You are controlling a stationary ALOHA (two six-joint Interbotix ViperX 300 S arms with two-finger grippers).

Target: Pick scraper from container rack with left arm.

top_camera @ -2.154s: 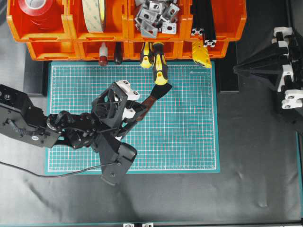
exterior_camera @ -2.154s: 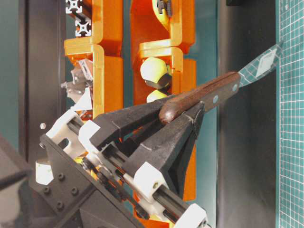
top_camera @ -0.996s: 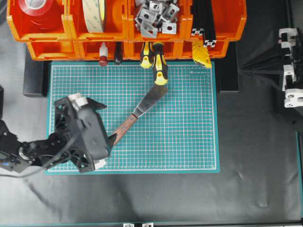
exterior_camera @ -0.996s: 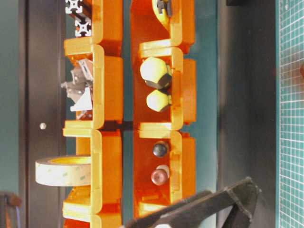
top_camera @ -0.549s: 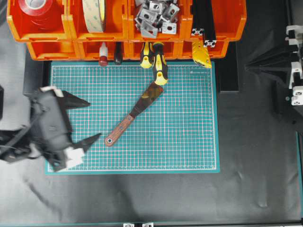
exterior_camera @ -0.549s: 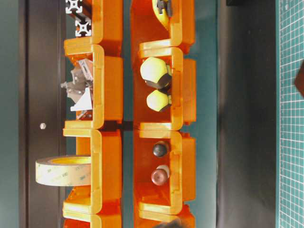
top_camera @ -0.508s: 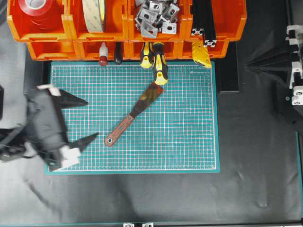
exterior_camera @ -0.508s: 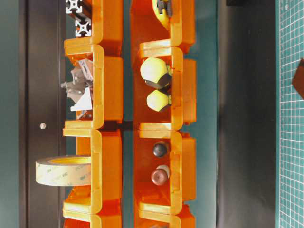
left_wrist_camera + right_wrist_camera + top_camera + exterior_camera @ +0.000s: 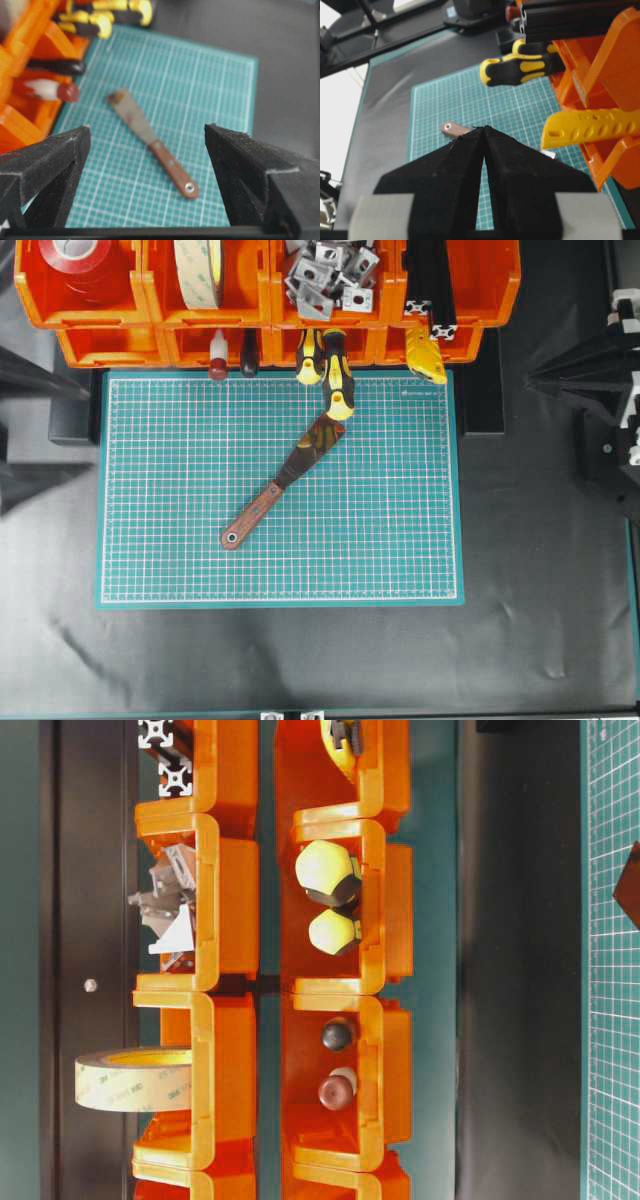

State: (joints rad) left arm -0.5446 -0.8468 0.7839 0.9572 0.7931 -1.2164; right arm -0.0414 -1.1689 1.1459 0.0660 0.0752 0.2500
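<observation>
The scraper (image 9: 280, 483) lies flat on the green cutting mat (image 9: 400, 530), its wooden handle toward the lower left and its blade tip by a screwdriver handle. It is outside the orange container rack (image 9: 110, 342). In the left wrist view my left gripper (image 9: 146, 127) is open and empty, and the scraper (image 9: 167, 162) lies on the mat beyond its two fingers (image 9: 47, 165). My right gripper (image 9: 483, 128) is shut and empty, parked at the right edge (image 9: 535, 383). The scraper's handle end (image 9: 451, 128) shows just behind its tips.
Two yellow-and-black screwdrivers (image 9: 335, 380) stick out of the rack's lower row onto the mat. A red-and-white-handled tool (image 9: 217, 356), a yellow part (image 9: 425, 352), tape rolls (image 9: 197, 270) and metal brackets (image 9: 325, 275) sit in the bins. The blade's corner shows in the table-level view (image 9: 630, 885).
My left gripper held the scraper above the mat, let it go, and pulled away left to the edge of the overhead view. The scraper now rests on the mat. The right arm barely moved.
</observation>
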